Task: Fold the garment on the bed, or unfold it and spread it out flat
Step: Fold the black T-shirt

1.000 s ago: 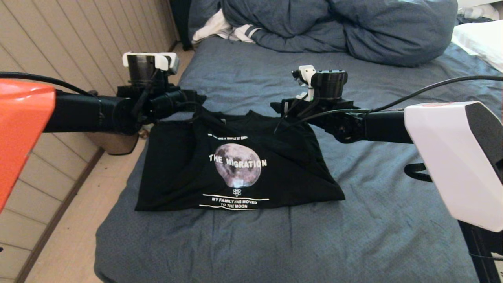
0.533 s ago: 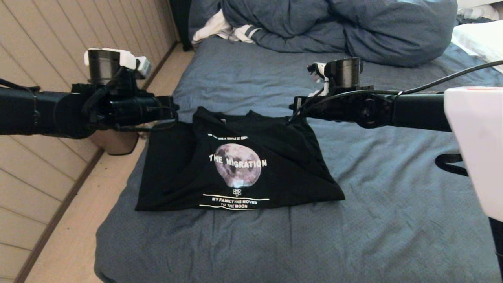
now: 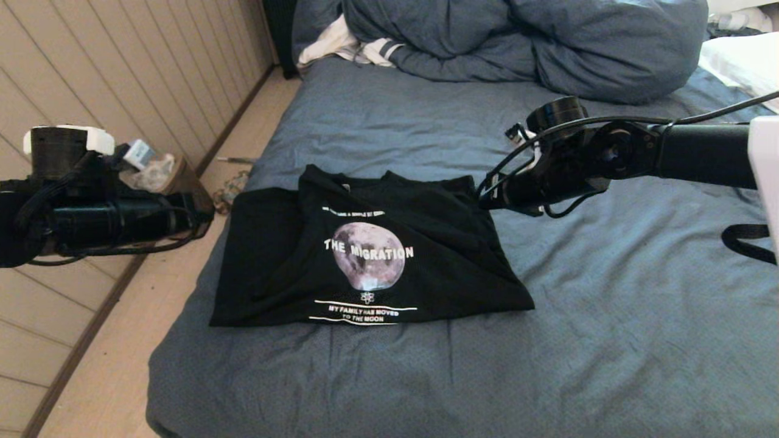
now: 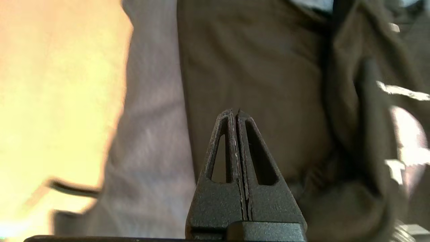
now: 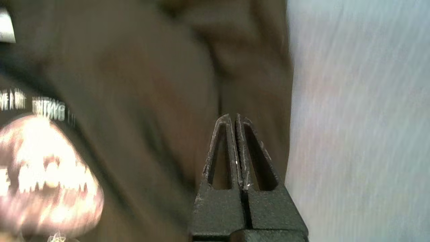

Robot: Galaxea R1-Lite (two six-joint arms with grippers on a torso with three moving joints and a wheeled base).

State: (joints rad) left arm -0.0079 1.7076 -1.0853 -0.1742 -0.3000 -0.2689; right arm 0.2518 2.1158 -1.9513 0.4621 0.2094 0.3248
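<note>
The garment [image 3: 365,255], a black T-shirt, lies folded on the bed [image 3: 578,316] with its moon graphic and white lettering facing up. My left gripper [image 3: 204,213] hangs shut and empty over the floor, left of the shirt's left edge. In the left wrist view the left gripper [image 4: 235,112] points at the garment [image 4: 255,84] from above, apart from it. My right gripper [image 3: 487,201] is shut and empty, level with the shirt's far right corner. The right wrist view has the right gripper [image 5: 232,117] above the garment [image 5: 151,101] near its edge.
A bunched blue-grey duvet [image 3: 517,42] and a white striped cloth [image 3: 347,45] lie at the far end of the bed. A bin with crumpled rubbish [image 3: 158,176] stands on the wooden floor [image 3: 109,371] by the panelled wall. A white pillow [image 3: 745,61] sits far right.
Both arms have drawn back from the shirt's far corners, the left swinging out to the left over the floor, the right moving right. Both grippers closed with nothing in them. The shirt has not moved.
</note>
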